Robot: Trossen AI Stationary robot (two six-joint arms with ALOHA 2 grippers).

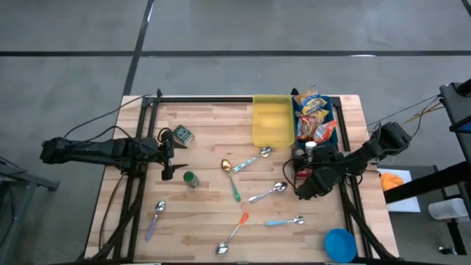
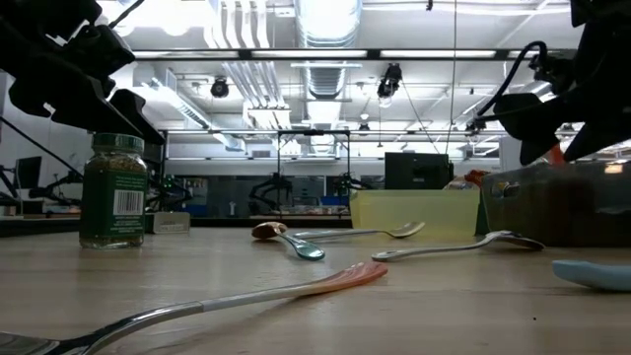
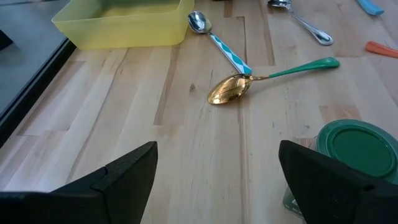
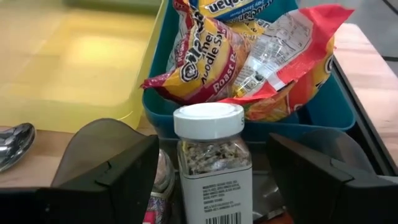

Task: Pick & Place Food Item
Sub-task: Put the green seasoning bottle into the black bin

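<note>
- Right gripper near the table's right edge, just in front of the blue bin, fingers spread to either side of a white-lidded spice jar, apart from its sides, not clamped on it.
- White-lidded spice jar upright in a dark see-through bin between those fingers, just short of the blue bin's near wall.
- Noodle packets piled in the blue bin, red and yellow wrappers leaning over its rim.
- Yellow bin touching the blue bin's left side.
- Left gripper at the table's left, fingers released wide, holding nothing.
- Green-lidded jar upright just beside the left gripper.
- Gold spoon with green handle and several other spoons scattered mid-table.
- Blue lid-like disc at the front right corner.
</note>
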